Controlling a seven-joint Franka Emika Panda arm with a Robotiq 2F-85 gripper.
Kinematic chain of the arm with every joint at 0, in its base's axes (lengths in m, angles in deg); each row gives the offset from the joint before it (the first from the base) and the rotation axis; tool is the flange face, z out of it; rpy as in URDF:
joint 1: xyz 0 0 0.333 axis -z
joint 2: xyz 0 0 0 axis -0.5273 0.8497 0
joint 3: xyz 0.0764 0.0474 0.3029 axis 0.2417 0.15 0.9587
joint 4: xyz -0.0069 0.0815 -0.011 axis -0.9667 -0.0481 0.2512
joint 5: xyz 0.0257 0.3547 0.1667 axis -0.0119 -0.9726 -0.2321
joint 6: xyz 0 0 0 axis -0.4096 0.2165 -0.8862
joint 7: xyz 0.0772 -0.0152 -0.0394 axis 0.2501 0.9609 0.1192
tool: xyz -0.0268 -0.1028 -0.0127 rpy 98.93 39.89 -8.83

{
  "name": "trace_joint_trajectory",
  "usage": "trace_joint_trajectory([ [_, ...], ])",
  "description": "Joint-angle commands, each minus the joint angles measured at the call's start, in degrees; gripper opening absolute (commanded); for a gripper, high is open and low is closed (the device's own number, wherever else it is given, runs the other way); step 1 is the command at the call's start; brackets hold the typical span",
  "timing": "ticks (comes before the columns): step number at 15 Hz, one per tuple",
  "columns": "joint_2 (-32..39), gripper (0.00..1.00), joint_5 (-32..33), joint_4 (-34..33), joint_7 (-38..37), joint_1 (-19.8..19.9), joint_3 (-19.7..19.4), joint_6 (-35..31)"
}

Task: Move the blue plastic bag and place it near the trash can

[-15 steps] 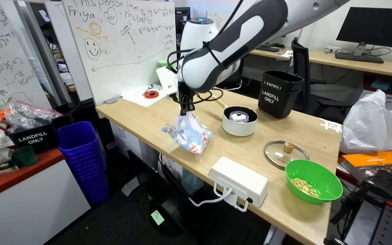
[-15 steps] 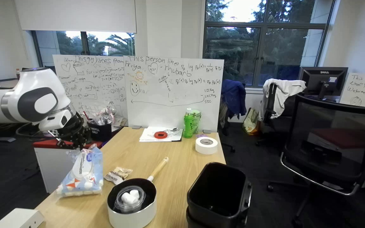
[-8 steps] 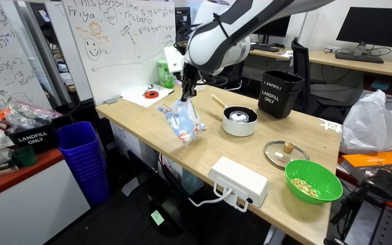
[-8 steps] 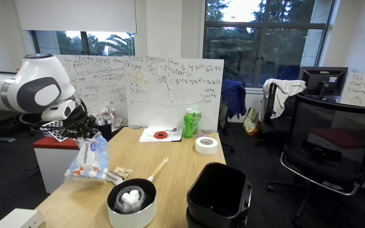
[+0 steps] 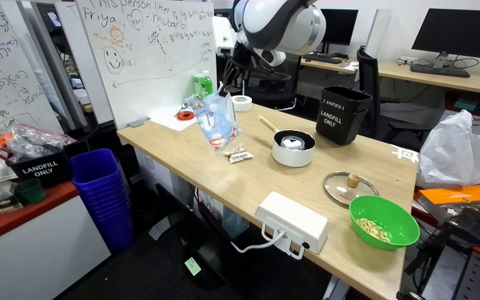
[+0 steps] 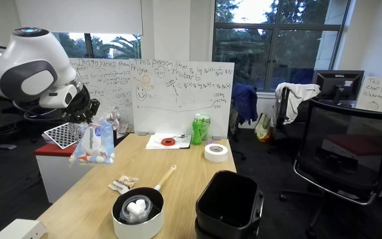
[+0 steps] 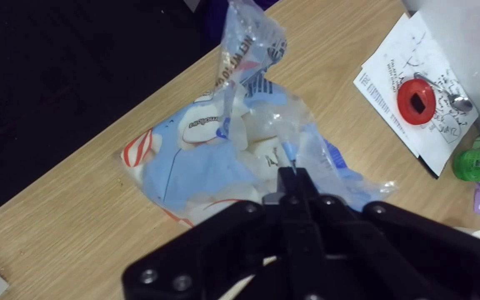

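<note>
The blue plastic bag, a light-blue clear-edged bag of marshmallows, hangs above the wooden table in both exterior views (image 5: pixel 216 121) (image 6: pixel 93 146). It fills the middle of the wrist view (image 7: pixel 206 166). My gripper (image 5: pixel 224 91) is shut on the bag's top edge; a pinched fold shows between the fingertips in the wrist view (image 7: pixel 293 171). The gripper also shows above the bag in an exterior view (image 6: pixel 87 119). The trash can, a black nested bin marked LANDFILL ONLY (image 5: pixel 332 121), stands on the table's far side, apart from the bag. Its open top shows in an exterior view (image 6: pixel 227 192).
A white saucepan (image 5: pixel 292 158) with a wooden handle stands between bag and trash can. A small packet (image 5: pixel 239 156) lies beside it. A tape roll (image 5: pixel 242 104), green bottle (image 5: pixel 206 86), glass lid (image 5: pixel 338 193), green bowl (image 5: pixel 402 233) and white box (image 5: pixel 294 218) are also on the table.
My gripper has lifted the bag up off the table. The small packet behind it has come into full view. The other table items have not moved.
</note>
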State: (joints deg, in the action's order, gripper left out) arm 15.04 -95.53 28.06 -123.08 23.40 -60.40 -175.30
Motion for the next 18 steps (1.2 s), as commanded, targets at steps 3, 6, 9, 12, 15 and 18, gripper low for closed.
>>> trace_joint_trajectory([
  [3,-8.04,0.0,-9.84,9.07,8.49,6.12,4.0,-5.23],
  [6,-9.67,0.0,-11.4,12.11,9.26,7.07,1.34,-8.22],
  [9,-10.18,0.0,-12.39,14.78,7.9,8.42,-1.12,-10.85],
  [12,-11.05,0.0,-13.89,17.92,7.16,9.81,-2.94,-13.21],
  [15,-12.47,0.0,-15.01,21.06,6.52,10.53,-4.34,-16.75],
  [18,-15.83,0.0,-18.07,23.91,10.01,13.32,-0.2,-18.48],
])
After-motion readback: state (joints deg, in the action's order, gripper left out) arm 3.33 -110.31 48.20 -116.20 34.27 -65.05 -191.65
